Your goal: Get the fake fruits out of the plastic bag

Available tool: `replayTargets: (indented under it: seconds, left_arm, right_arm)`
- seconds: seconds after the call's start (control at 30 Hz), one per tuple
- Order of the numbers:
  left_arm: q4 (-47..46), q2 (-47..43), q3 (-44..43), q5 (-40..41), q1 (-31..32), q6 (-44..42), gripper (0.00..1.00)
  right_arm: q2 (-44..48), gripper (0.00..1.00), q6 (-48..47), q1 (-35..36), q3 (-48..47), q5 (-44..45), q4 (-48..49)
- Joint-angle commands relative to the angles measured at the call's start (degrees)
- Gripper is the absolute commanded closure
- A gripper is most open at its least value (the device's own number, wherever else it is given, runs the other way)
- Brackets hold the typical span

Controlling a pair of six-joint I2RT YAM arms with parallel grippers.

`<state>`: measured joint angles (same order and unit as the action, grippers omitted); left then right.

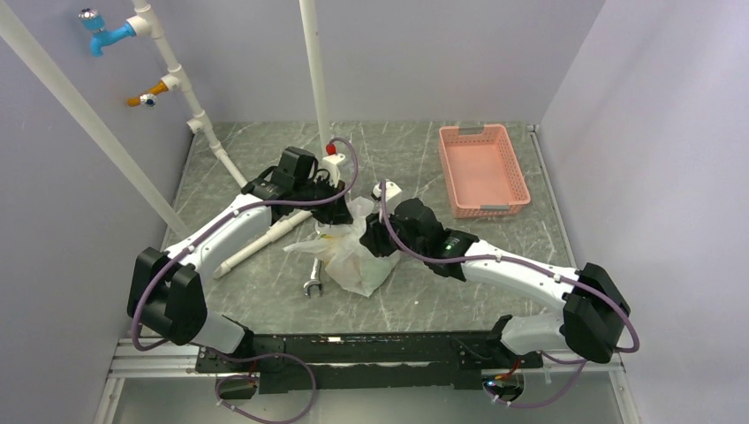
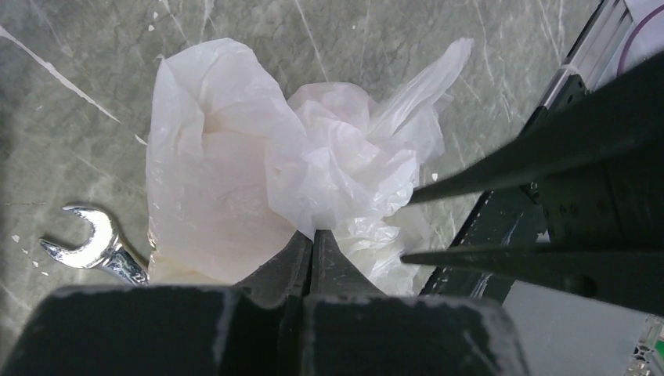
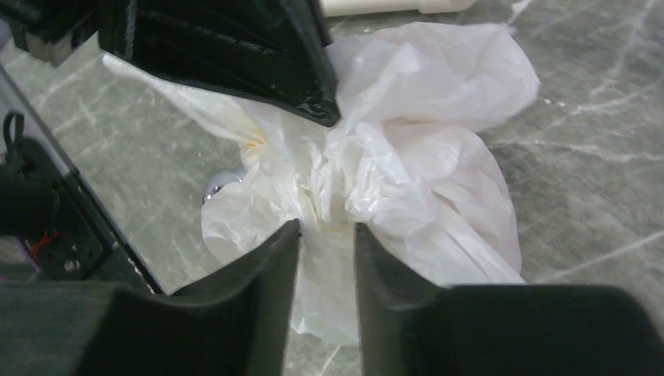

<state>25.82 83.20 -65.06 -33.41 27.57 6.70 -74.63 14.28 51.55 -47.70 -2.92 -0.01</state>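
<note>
**Q:** Where is the thin, crinkly translucent white plastic bag (image 1: 358, 261)?

**A:** At the centre of the grey marbled counter (image 1: 424, 300). Its long axis runs 12 to 6 o'clock.

**Q:** What is the state of each hand?

**A:** The left hand (image 2: 313, 239) is pressed together, pinching the bag's 12 o'clock end. The right hand (image 3: 327, 227) is at 3 o'clock, slightly apart with plastic between; whether it is clamped cannot be told.

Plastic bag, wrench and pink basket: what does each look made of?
Plastic bag: thin translucent white film, softly glossy, judging by its crinkles and folds. Wrench: likely polished steel, with bright mirror-like glints. Pink basket: seemingly rigid moulded plastic, matte, with slotted walls.
</note>
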Motion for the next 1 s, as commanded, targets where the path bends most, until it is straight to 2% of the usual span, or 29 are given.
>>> replayTargets:
  seconds: [0.0,0.03,0.1,0.3,0.4,0.57,0.63,0.7,0.97]
  left_arm:
    - [-1.37,-1.78,-1.79,-2.15,0.11,0.11,1.0]
    - [-1.79,-1.88,-1.49,-2.49,0.11,0.63,1.0]
    - [-3.02,-2.11,-0.79,-3.12,0.11,1.42,1.0]
    - [-4.07,-2.36,-0.57,-3.9,0.11,2.43,1.0]
    - [-5.05,-3.18,0.1,-3.04,0.05,3.56,1.0]
    - [-5.0,-5.11,0.74,4.09,-1.76,5.79,1.0]
    - [-5.79,-6.94,2.34,9.33,-3.32,7.92,1.0]
    - [-7.17,-8.38,3.88,11.19,-4.89,9.42,1.0]
    - [-6.41,-7.92,2.75,7.94,-7.67,9.69,1.0]
  right_arm:
    - [2.85,0.57,11.82,1.08,-0.01,11.41,-2.28]
    - [2.72,0.5,13.75,1.32,0.24,11.73,-2.01]
    - [1.97,0.45,15.7,2.22,0.27,12.81,-1.1]
    - [-1.72,0.49,14.66,3.28,-1.93,13.99,-1.11]
    - [-1.21,0.63,13.65,3.41,-0.83,11.49,2.02]
    - [2.06,1.0,12.69,3.46,2.96,11.11,3.09]
    - [4.43,1.0,12.97,3.43,5.26,14.26,1.75]
    - [6.89,1.0,13.3,3.36,7.13,16.97,-0.46]
    - [19.53,1.0,15.86,3.34,14.85,21.79,-9.24]
